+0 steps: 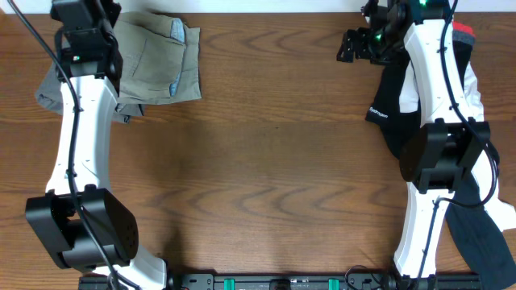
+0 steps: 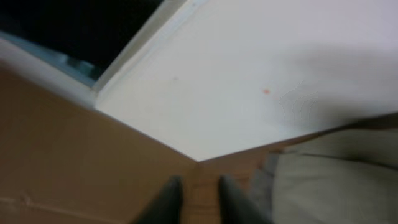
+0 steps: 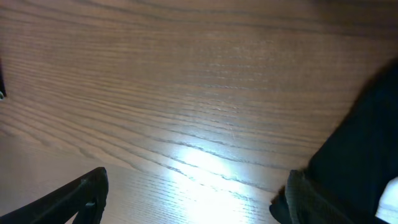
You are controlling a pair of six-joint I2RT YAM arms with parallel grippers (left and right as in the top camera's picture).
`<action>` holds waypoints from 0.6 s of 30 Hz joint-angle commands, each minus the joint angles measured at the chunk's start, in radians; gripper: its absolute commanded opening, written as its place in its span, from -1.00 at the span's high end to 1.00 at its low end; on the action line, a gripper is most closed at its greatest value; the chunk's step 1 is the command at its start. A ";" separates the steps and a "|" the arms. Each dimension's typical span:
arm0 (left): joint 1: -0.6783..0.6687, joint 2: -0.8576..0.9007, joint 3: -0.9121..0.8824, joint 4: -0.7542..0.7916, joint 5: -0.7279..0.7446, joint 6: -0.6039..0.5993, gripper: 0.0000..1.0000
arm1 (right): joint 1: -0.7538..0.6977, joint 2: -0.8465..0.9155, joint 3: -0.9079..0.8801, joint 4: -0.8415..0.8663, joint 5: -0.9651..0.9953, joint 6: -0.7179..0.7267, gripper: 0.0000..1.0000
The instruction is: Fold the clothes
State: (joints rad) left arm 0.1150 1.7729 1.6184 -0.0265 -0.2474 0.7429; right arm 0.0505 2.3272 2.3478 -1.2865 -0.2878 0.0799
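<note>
The left tool (image 2: 200,190) is standing with its jaws narrowly parted and gripping nothing, with bare counter (image 1: 274,161) showing between them. The khaki shorts (image 1: 157,60) are lying just off its right finger and are looking folded into a compact stack. A grey garment (image 1: 47,90) is peeking out under that arm. The right tool (image 3: 193,196) is gaping wide and empty above the wood. The black-and-white sportswear (image 1: 391,105) is lying rumpled just beside its right finger. I judge one piece done, with the sportswear waiting.
</note>
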 commanded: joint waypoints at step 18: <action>-0.208 0.325 0.018 -0.148 -0.003 -0.344 -0.79 | 0.016 -0.018 0.011 -0.019 -0.007 0.008 -0.81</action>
State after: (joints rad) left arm -0.0963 2.0674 1.6257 -0.1799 -0.1585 0.4816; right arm 0.0578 2.3272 2.3478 -1.3022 -0.2886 0.0864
